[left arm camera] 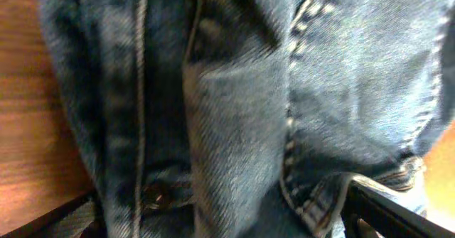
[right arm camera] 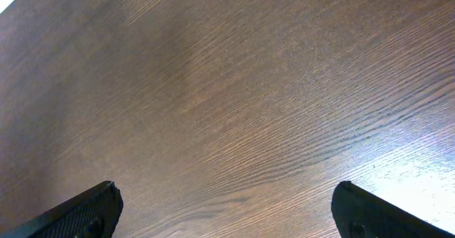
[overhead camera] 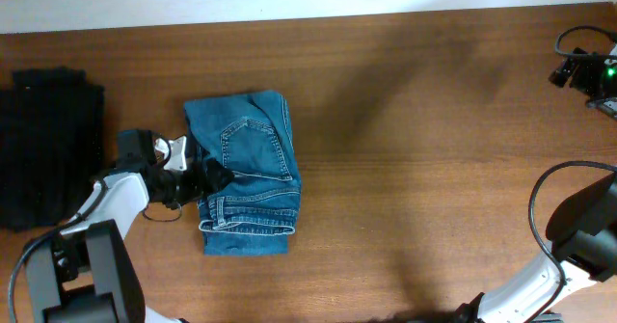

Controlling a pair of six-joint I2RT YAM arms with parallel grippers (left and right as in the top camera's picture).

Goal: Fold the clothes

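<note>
The blue denim jeans (overhead camera: 246, 174) lie folded into a compact rectangle left of the table's centre, with a back pocket facing up. My left gripper (overhead camera: 217, 178) is at the bundle's left edge. In the left wrist view the jeans (left arm camera: 249, 89) fill the frame, and the left gripper (left arm camera: 220, 224) has its fingers spread wide with denim between them. My right gripper (right arm camera: 224, 209) is open and empty above bare wood. In the overhead view both arms show, the left at the bottom left and the right at the bottom right corner.
A black folded garment pile (overhead camera: 48, 145) sits at the table's left edge, just left of my left arm. A black device with cables (overhead camera: 588, 72) is at the far right corner. Brown wood table (overhead camera: 434, 149) stretches to the right of the jeans.
</note>
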